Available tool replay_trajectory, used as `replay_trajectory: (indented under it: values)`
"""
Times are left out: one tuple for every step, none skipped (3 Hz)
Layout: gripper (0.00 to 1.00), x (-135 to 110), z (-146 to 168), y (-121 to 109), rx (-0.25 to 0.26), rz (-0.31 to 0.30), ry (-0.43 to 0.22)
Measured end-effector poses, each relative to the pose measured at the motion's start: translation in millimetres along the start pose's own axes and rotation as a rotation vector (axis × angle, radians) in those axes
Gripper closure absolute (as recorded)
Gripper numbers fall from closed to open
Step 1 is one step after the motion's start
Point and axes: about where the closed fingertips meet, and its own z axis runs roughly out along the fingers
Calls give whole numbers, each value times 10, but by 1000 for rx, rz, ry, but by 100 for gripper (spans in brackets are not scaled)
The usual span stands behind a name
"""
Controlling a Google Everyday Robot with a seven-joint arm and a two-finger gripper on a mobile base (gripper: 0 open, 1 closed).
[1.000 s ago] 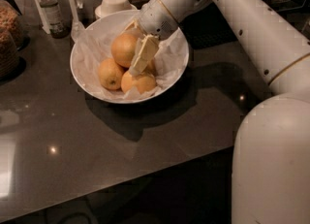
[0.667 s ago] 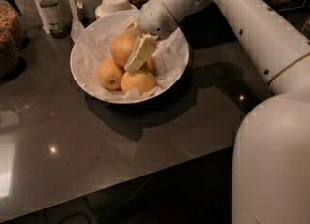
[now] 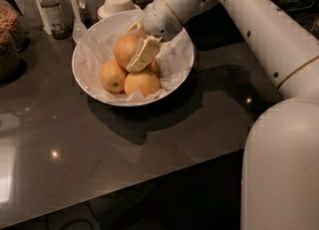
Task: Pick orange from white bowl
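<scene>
The white bowl (image 3: 84, 55), lined with crinkled white paper, stands on the dark counter at upper centre. It holds several oranges. The orange (image 3: 123, 49) lies on top at the back, above three others of about the same size, such as the left one (image 3: 112, 76) and the front one (image 3: 142, 83). My gripper (image 3: 131, 48) reaches down into the bowl from the upper right. Its cream fingers straddle the top orange: one finger (image 3: 142, 55) lies against its right side and the other (image 3: 134, 27) against its far side. The orange still rests among the others.
A white cup on a saucer (image 3: 117, 3) stands just behind the bowl. A bottle (image 3: 50, 8) and a white upright holder (image 3: 76, 5) are at the back left. Jars of cereal (image 3: 7, 40) are at the far left. My white arm (image 3: 259, 30) crosses the right side.
The near finger has slid left and now presses against the top orange. The bowl and the other oranges have not moved.
</scene>
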Motion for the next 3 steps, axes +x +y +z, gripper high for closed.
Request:
replay_trajectory:
  values:
    - [100, -198, -98, 276, 20, -34, -6]
    - [100, -528, -232, 807, 55, -83, 0]
    - [100, -658, -474, 1290, 96, -90, -23]
